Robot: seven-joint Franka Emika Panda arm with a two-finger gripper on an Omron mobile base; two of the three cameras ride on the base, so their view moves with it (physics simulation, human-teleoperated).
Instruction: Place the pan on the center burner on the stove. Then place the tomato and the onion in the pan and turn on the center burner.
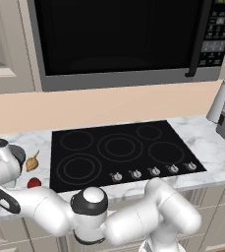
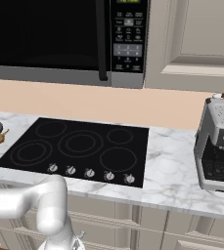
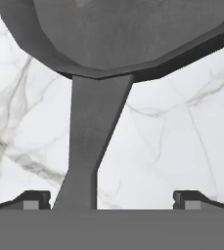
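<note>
pan on marble counter left of stove, handle running lengthwise from bowl straight toward the hand, gripper jaws apart (handle nearer one fingertip, untouched), tomato, onion beside pan

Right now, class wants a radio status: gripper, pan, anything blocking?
Gripper open, straddling the pan handle, not closed. Pan on the marble counter, off the stove. Center burner bare.
</note>
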